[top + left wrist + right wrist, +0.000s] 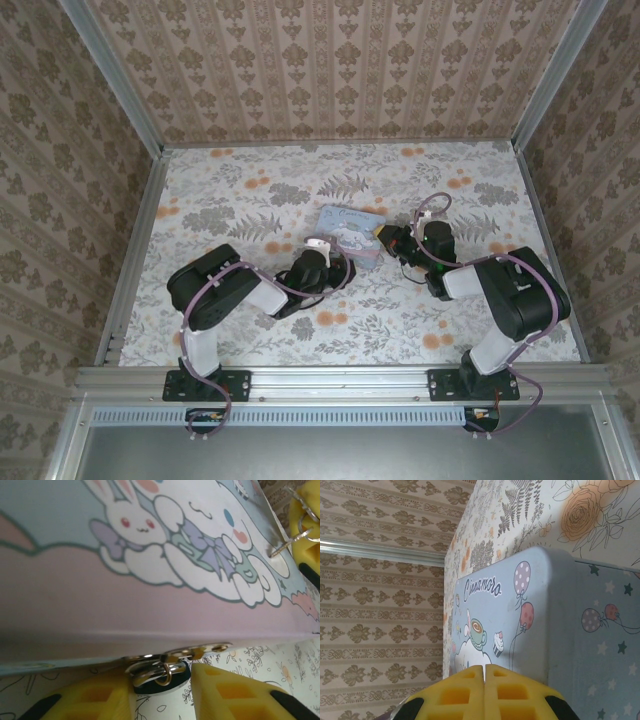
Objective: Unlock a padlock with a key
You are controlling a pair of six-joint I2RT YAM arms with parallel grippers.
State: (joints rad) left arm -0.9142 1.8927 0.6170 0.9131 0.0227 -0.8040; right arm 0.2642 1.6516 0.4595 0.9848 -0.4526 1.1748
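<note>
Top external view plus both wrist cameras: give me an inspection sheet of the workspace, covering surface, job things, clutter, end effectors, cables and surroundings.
Surface: floral-print table, no spills seen.
Job's things: padlock hangs on the hasp of the cartoon tin; key on a ring at the tin's edge.
Clutter: nothing seen.
Grippers: left end effector has a finger on each side of the padlock, contact unclear; right end effector is shut, close to the tin; whether it holds the key is unclear.
Cables: purple cables loop along both arms.
Surroundings: patterned walls, aluminium frame.
</note>
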